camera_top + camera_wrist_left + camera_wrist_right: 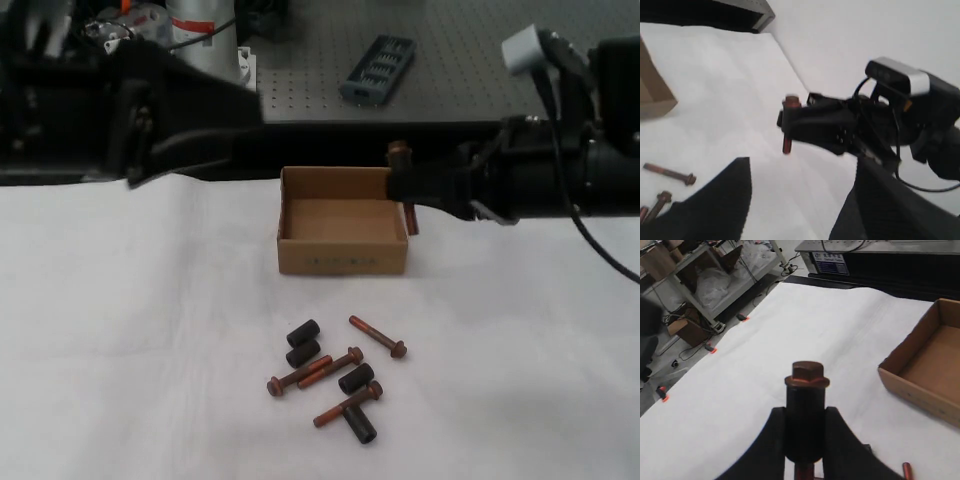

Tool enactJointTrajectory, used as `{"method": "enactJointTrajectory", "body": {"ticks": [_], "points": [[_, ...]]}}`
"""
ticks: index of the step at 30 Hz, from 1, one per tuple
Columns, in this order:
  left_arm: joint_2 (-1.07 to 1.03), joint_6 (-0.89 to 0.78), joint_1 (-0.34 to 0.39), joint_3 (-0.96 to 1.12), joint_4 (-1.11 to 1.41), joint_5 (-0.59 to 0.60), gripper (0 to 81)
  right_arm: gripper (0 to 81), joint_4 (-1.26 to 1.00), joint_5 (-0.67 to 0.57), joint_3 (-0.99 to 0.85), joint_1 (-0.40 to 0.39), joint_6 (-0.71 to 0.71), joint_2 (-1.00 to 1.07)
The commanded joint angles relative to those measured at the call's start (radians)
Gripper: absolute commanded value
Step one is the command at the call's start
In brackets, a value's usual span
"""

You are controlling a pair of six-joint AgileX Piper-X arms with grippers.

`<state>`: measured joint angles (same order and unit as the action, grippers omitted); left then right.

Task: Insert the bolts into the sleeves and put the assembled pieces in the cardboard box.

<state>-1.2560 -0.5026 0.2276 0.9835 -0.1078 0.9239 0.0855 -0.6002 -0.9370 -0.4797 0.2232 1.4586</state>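
- White cloth (pixel 120 330) covers the desk. Nearest on it lies a loose cluster of four copper-coloured hex-head bolts (pixel 378 337) and four short black cylindrical sleeves (pixel 303 332), several of them touching.
- Beyond the cluster, apart from it, stands an open brown cardboard box (pixel 342 262).
- At the box's far right corner, the right end effector (pixel 805 422) is clenched on an assembled piece (pixel 405 185). It is held upright, a black sleeve with the bolt's hex head (pixel 806 374) on top and the shank tip showing below.
- The piece seems to hang just outside the box's right wall, though the angle makes that hard to judge.
- The left end effector (pixel 802 165) is released, its two dark fingers (pixel 715 205) spread wide. Its arm (pixel 150 110) sits over the far left of the cloth.
- Farthest back, a ribbed blue-grey case (pixel 377 68) rests on a grey perforated board (pixel 470 60).
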Motion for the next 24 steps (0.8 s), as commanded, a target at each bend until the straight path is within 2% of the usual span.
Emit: {"method": "enactJointTrajectory", "body": {"ticks": [1, 3, 7, 11, 18, 24], "points": [[0.074, 0.148, -0.028, 0.002, -0.227, -0.006, 42.2, 1.9, 0.013, 0.002, -0.076, 0.012, -0.016, 0.094], [0.118, 0.231, -0.040, 0.002, -0.357, -0.050, 42.2, 1.9, 0.029, 0.012, -0.137, 0.011, -0.016, 0.168], [0.206, 0.389, -0.065, 0.002, -0.623, -0.221, 42.2, 1.9, 0.047, 0.051, -0.289, 0.014, -0.018, 0.330], [0.286, 0.461, -0.077, 0.002, -0.767, -0.311, 42.2, 1.9, 0.100, 0.078, -0.452, 0.014, -0.018, 0.493], [0.369, 0.460, -0.076, 0.002, -0.782, -0.318, 42.2, 1.9, 0.260, 0.120, -0.781, 0.014, -0.014, 0.777], [0.376, 0.460, -0.076, 0.002, -0.782, -0.313, 42.2, 1.9, 0.436, 0.214, -1.003, 0.014, 0.008, 0.945]]}}
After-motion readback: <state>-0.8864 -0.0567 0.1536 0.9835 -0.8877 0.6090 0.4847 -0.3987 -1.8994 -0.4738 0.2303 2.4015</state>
